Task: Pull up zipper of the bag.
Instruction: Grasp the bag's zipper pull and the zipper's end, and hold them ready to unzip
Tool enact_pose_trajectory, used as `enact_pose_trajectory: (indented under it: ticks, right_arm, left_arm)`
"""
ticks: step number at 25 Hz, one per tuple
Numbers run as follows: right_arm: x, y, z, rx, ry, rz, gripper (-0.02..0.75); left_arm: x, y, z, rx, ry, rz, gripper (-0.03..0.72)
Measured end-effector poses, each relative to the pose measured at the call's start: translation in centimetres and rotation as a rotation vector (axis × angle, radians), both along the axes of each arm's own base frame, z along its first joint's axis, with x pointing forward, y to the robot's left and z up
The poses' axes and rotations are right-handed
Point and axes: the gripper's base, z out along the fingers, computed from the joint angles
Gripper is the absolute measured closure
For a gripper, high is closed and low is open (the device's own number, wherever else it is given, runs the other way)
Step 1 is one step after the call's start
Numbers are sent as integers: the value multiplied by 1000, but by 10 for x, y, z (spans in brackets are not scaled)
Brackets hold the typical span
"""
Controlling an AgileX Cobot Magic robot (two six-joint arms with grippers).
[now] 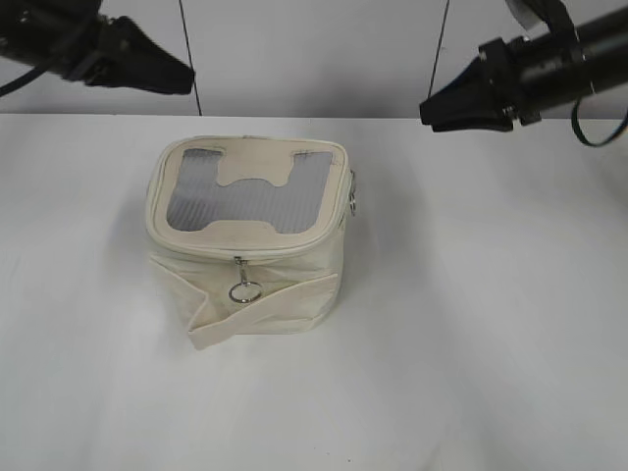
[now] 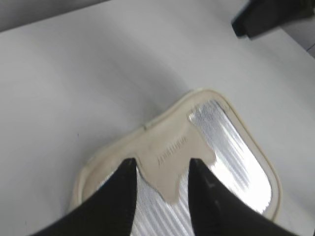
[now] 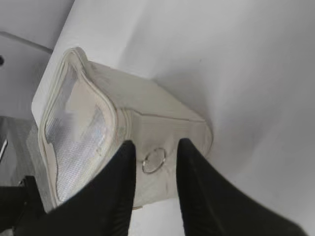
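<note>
A cream fabric bag (image 1: 245, 294) with a clear, silvery window in its lid stands on the white table. A metal ring pull (image 1: 245, 291) hangs from the zipper slider on its front face. Another ring, on the bag's right side, shows in the right wrist view (image 3: 154, 160), framed between the black fingers. My left gripper (image 1: 177, 77) hovers high at the back left, open and empty. In the left wrist view its fingers (image 2: 161, 164) frame the lid (image 2: 172, 152) from above. My right gripper (image 1: 432, 110) hovers high at the back right, open and empty (image 3: 153, 145).
The white table (image 1: 491, 324) surrounds the bag on all sides. A pale wall with dark vertical seams (image 1: 188, 49) stands behind. A small ring (image 1: 352, 196) hangs on the bag's right side.
</note>
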Motion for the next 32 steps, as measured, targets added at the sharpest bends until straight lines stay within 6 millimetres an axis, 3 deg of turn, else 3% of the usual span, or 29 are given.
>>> enact_pose_trajectory:
  ticks: [3, 6, 10, 13, 17, 23, 32]
  right_arm:
    - [-41, -14, -21, -16, -79, -133, 500]
    - [-76, -10, -42, -12, -184, -146, 454]
    - [-93, 0, -58, 3, -272, -117, 268]
    - [-94, 7, -60, 1, -307, -92, 225]
    - [-97, 19, -64, -7, -321, -48, 225]
    - [-101, 31, -68, -34, -324, -12, 230]
    - [-100, 31, -72, -87, -326, -14, 231]
  left_arm:
    - [40, -21, 6, -22, -40, -83, 371]
    - [63, -54, 9, 1, -89, -205, 316]
    - [75, -97, -4, 25, -78, -373, 292]
    - [77, -114, -24, 51, -3, -478, 291]
    - [78, -116, -41, 141, 27, -516, 291]
    - [81, -114, -41, 177, 8, -508, 289]
    - [86, -114, -46, 205, -13, -485, 297]
